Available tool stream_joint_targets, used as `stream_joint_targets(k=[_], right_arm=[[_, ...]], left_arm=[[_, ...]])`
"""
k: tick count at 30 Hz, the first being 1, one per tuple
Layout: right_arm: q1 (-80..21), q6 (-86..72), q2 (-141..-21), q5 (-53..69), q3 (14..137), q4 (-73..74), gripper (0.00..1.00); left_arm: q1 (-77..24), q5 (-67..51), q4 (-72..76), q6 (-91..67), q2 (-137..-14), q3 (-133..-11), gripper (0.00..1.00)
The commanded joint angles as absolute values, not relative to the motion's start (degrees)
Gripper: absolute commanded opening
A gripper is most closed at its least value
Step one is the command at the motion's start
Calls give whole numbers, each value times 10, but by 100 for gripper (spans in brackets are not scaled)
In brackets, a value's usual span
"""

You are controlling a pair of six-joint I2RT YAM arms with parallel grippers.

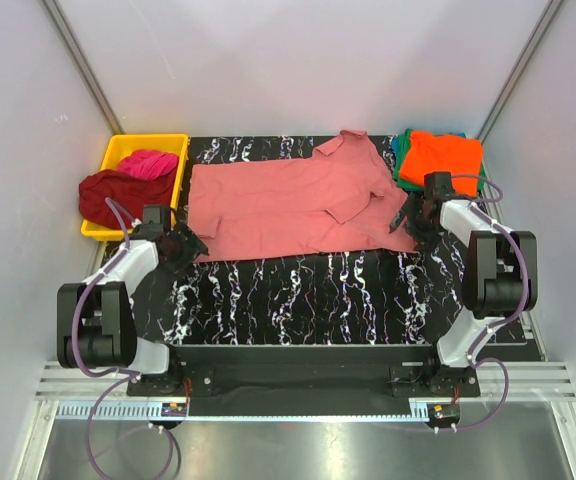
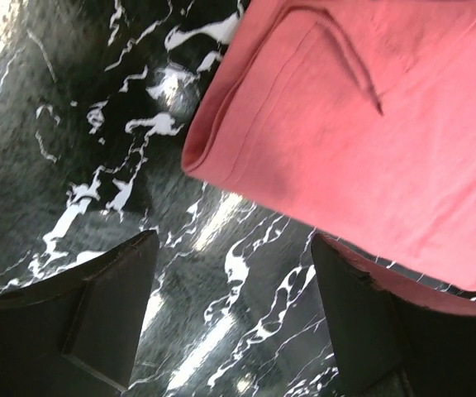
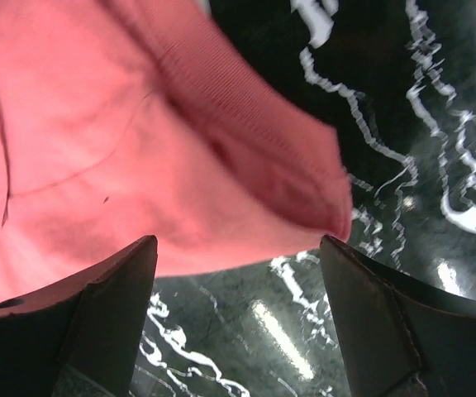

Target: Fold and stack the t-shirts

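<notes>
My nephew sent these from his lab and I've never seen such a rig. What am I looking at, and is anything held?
Two robot arms are bolted at the near edge of a table, each ending in a two-finger gripper. The wide picture looks down from above and behind them. The close-ups come from wrist cameras, so the dark wedges are each gripper's fingers. A salmon-pink t-shirt lies spread on the table. A yellow tray at back left holds a dark red shirt and a magenta shirt. At back right an orange shirt lies on a green shirt. The left gripper and right gripper are open at the pink shirt's near corners, holding nothing.
</notes>
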State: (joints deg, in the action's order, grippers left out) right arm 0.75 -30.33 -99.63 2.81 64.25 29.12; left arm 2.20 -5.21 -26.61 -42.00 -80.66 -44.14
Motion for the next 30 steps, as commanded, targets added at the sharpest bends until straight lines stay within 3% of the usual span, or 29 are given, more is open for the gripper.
stream_joint_targets(k=[1,16,22,26,27,28,29,30], right_arm=[[27,-308,-1007,41,639,255,85],[40,-325,-970,40,570,230,81],[40,-329,-989,44,572,219,72],[40,-332,-997,37,578,208,53],[40,-334,-998,36,581,207,46],[40,-336,-998,35,587,207,28],[40,-336,-996,33,590,208,20],[40,-337,-988,32,592,210,14]], left_arm=[[21,-28,-203,-441,-807,-434,79],[15,-3,-168,-468,-860,-451,75],[14,-2,-145,-480,-875,-451,70],[12,14,-137,-479,-886,-458,55],[13,19,-137,-481,-885,-459,42],[13,25,-138,-482,-884,-461,34],[13,26,-138,-482,-882,-463,25],[13,26,-139,-482,-881,-467,9]])
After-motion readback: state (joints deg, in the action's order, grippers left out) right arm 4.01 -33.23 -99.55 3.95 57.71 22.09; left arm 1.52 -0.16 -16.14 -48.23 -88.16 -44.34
